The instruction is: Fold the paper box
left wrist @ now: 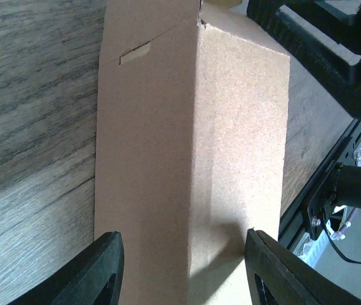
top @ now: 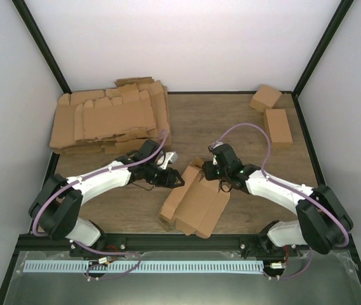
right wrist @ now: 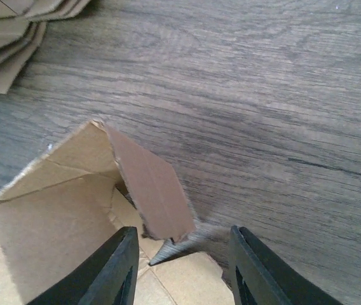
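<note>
The top view shows the paper box [top: 196, 203] lying on the counter [top: 231, 121] between both arms. The left claw [left wrist: 183, 270] stands half open over the box's side, gripping nothing. The right claw [right wrist: 180, 260] is open around the box's raised flap [right wrist: 152, 190], not pinching it.

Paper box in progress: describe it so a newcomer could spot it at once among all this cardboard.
On the wooden table, look to the near middle. The paper box lies there, partly folded, with raised walls and an open end. Unlike the flat blanks piled far left and the two closed boxes far right, it alone is half formed.
</note>
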Robot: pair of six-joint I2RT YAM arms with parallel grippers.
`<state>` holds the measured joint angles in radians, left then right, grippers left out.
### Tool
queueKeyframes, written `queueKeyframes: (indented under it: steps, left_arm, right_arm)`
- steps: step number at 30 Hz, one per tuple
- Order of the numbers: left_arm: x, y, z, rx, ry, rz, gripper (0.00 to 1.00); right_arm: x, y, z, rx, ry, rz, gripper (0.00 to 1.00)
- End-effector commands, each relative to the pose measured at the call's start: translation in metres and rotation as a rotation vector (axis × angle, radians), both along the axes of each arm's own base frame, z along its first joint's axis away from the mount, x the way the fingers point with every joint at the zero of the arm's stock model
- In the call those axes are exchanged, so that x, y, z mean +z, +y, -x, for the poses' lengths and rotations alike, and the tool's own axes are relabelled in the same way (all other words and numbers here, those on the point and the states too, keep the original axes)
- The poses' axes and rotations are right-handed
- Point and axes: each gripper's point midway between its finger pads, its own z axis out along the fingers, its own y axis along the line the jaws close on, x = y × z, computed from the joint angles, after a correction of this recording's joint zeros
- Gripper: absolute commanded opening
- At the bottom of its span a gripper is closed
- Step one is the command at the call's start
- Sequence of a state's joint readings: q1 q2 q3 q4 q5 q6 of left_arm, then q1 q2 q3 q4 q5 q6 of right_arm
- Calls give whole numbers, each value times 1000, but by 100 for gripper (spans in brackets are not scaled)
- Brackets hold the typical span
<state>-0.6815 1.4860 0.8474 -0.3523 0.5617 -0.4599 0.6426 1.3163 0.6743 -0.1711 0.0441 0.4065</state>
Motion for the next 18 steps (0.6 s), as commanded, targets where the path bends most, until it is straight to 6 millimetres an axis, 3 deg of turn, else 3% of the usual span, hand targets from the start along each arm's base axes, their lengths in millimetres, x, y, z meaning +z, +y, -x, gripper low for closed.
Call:
queueKeyframes:
  steps: [1, 14, 18]
  left_arm:
    - [7, 1, -1, -6, -17, 24, 54]
    - [5, 1, 0, -11, -9, 26, 54]
    - [5, 1, 0, -10, -10, 25, 54]
  right_arm:
    - [16, 6, -19, -3, -62, 9, 42]
    - [14, 15, -33, 24, -69, 43, 40]
    - [11, 18, -33, 38, -54, 55, 32]
